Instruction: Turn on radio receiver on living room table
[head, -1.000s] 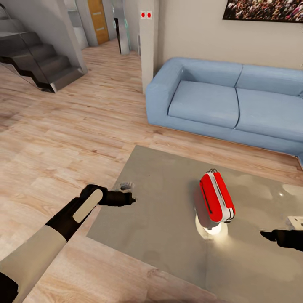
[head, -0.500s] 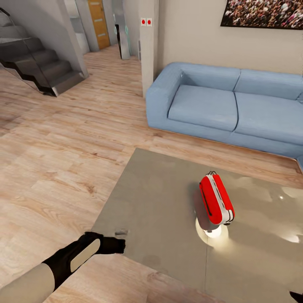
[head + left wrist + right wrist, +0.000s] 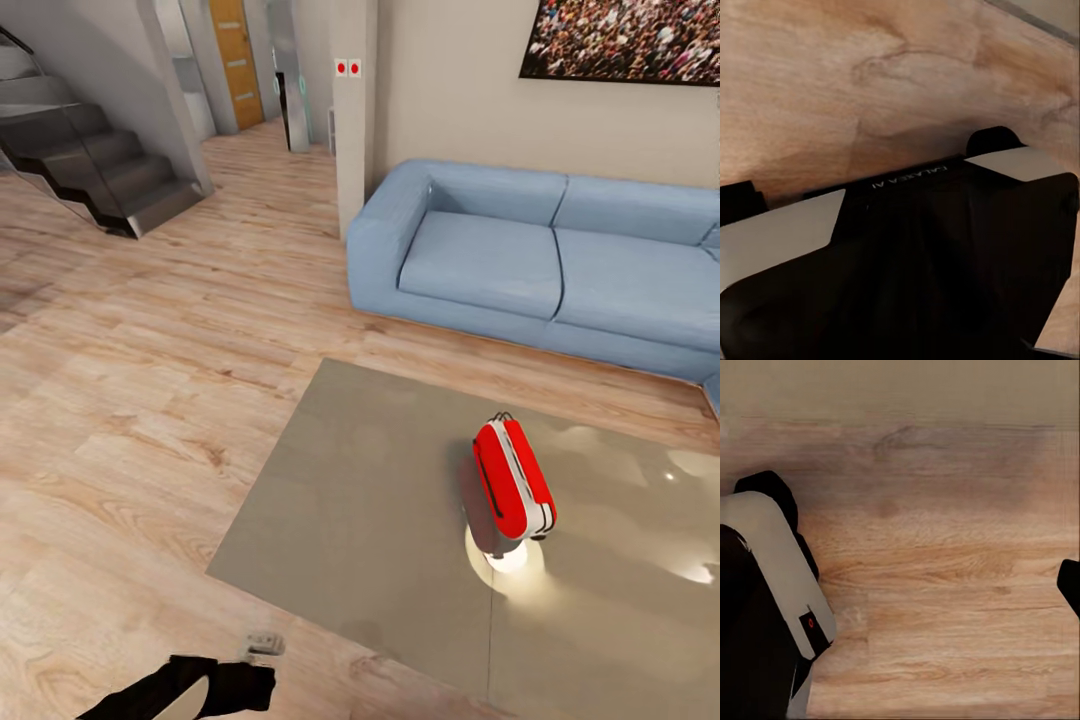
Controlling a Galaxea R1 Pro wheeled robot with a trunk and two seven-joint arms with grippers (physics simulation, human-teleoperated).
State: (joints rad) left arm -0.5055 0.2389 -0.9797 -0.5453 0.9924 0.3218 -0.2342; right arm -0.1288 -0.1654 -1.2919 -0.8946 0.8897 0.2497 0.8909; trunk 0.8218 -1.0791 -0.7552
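Right now I am standing short of the table point(image 3: 380, 520) in the living room, with the radio point(image 3: 512, 487) resting on the grey top at about one o'clock from me, well inside the edges. It is standing on its long narrow side, a white band between its red faces, a bright reflection pooled under it. The blue sofa point(image 3: 520, 255) runs behind it at twelve to two o'clock, and the stairs point(image 3: 95, 165) sit off at ten.

My left gripper point(image 3: 245, 675) shows low at seven o'clock in the head view, over the floor point(image 3: 130, 400) just outside the table's near corner. Whether its fingers are apart or together I cannot tell; the left wrist view gives me mostly my own dark housing and planks. The right wrist view looks at bare planks with a strip of what I take to be the table's edge along one side — a dark tip at the frame's border tells me nothing about how that tool is set, so I cannot say.

I judge the step in hand to be the approach: nothing is touching the radio, and both arms are tucked low. Next I would need to bring an arm up and out over the top toward one o'clock and find the dial.
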